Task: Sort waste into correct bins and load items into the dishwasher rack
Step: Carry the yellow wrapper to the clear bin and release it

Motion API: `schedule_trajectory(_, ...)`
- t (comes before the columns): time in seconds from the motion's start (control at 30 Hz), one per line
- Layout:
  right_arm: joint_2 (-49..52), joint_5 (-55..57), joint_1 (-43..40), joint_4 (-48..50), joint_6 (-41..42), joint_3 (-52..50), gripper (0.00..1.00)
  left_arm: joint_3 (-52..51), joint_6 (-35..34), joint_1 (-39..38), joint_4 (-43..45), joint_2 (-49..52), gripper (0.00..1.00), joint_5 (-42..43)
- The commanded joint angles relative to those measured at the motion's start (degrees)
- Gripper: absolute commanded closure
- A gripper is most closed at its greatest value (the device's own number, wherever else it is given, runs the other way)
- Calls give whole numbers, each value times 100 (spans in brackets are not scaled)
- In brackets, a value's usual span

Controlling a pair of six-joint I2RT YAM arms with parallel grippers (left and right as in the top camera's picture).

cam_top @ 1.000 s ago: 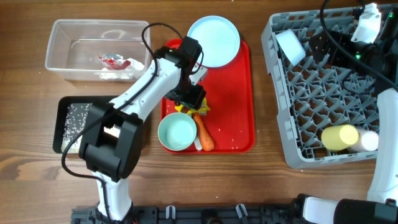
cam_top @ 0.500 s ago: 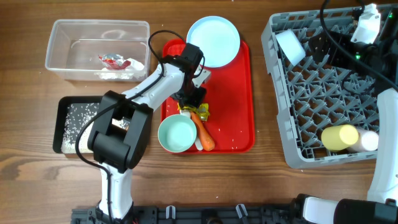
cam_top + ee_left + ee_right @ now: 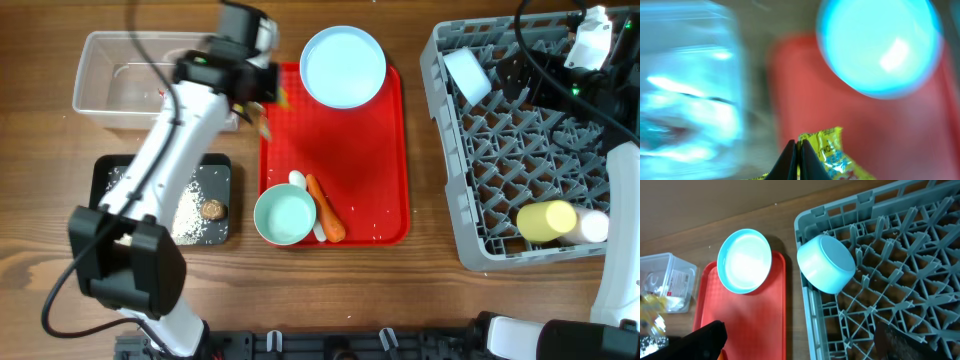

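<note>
Pinching yellow wrapper (image 3: 831,152), left tool (image 3: 798,145) outstretched between tub (image 3: 100,45), red tray (image 3: 380,160).

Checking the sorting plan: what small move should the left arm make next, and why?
Probably shift the left hand over the clear tub, then open: it is shut on the yellow wrapper and hangs at the tub's edge by the red tray.

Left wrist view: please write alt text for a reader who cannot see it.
Blurred: the left gripper, jaws shut, pinches a yellow wrapper at the bottom edge. Behind lie a red tray with a light blue plate and, left, a clear tub.
</note>
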Motion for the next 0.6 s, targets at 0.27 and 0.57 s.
schedule_trajectory(0.27,61,-24,0,13,-74,-26,3,55,-243,1567,1609,507,0,-702)
schedule_trajectory(0.57,61,-33,4,11,-72,-26,2,52,-269,-221,-1123,-74,9,79)
